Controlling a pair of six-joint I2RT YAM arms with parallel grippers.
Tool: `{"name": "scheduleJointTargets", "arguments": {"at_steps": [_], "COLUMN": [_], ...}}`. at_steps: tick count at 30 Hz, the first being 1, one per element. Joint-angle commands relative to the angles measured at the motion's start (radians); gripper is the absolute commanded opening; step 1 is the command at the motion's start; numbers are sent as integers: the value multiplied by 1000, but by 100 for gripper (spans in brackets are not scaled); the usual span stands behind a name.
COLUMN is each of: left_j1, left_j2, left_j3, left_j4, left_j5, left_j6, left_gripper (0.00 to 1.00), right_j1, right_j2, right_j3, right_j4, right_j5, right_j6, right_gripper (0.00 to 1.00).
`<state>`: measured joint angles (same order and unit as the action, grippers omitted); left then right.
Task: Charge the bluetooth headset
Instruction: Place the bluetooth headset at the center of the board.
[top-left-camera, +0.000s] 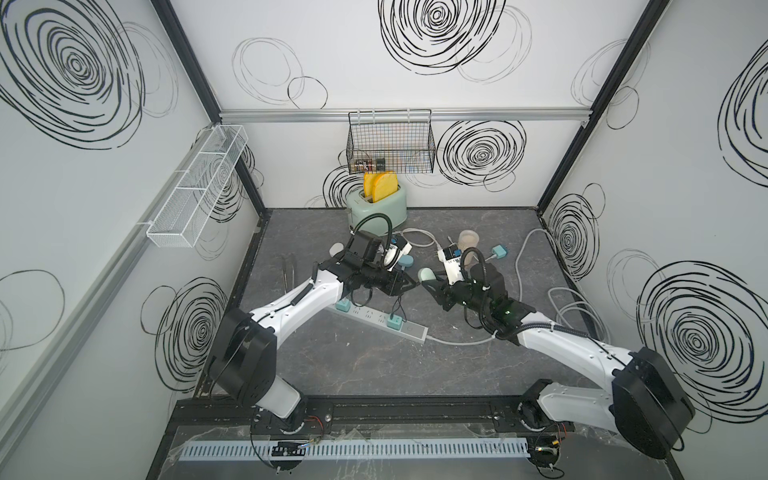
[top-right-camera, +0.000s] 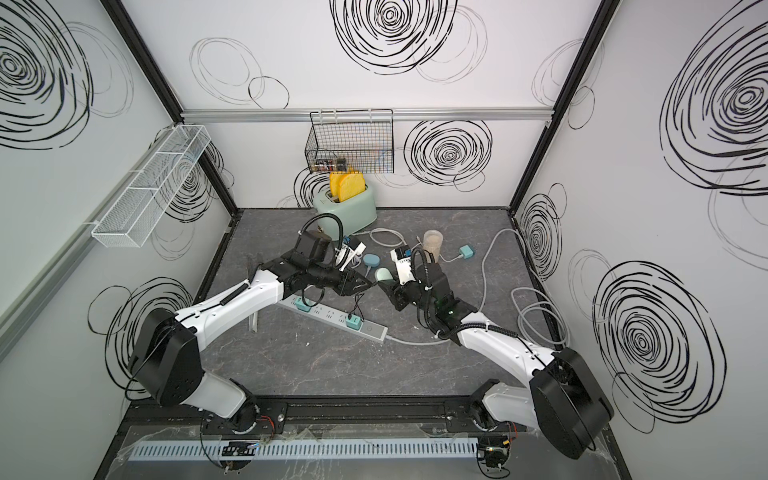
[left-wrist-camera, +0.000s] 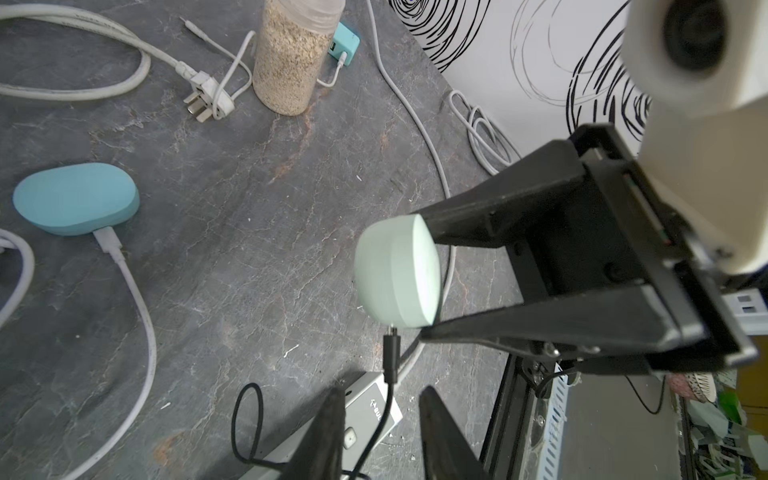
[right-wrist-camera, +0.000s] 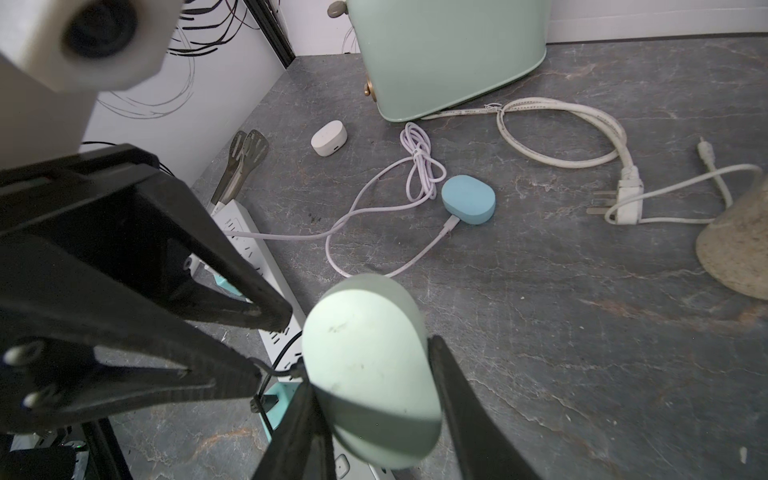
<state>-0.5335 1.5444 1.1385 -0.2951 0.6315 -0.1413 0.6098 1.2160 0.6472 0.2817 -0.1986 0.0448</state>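
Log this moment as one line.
right gripper: shut on green case, aloft | left gripper: open around black cable | plug: at case port, seating unclear

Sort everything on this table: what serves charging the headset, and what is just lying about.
For the job: mint earbud case held in right gripper, black cable, power strip, left gripper.
Lying about: toaster, blue case, white case, tongs, jar of oats, loose white plug.
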Motion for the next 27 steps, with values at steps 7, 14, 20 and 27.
{"name": "scheduleJointTargets", "arguments": {"at_steps": [7, 14, 20, 27], "left_j1": [-13, -19, -22, -15], "left_j2": [34, 40, 49, 46], "left_j3": [35, 35, 42, 43], "left_j4": [-4, 17, 25, 39], "left_j5": [51, 83, 105, 121], "left_j6": [32, 27, 21, 13], "left_gripper": [31, 17, 0, 0], "right_j1": [-15, -14, -13, 30], "right_j2": [-39, -41, -41, -50], "right_j3": [11, 5, -3, -37], "right_j4": [49, 58, 57, 53], "right_j5": [-35, -60, -125, -156], "right_j6": [15, 12, -42, -165], "right_gripper": [12, 11, 11, 11]}}
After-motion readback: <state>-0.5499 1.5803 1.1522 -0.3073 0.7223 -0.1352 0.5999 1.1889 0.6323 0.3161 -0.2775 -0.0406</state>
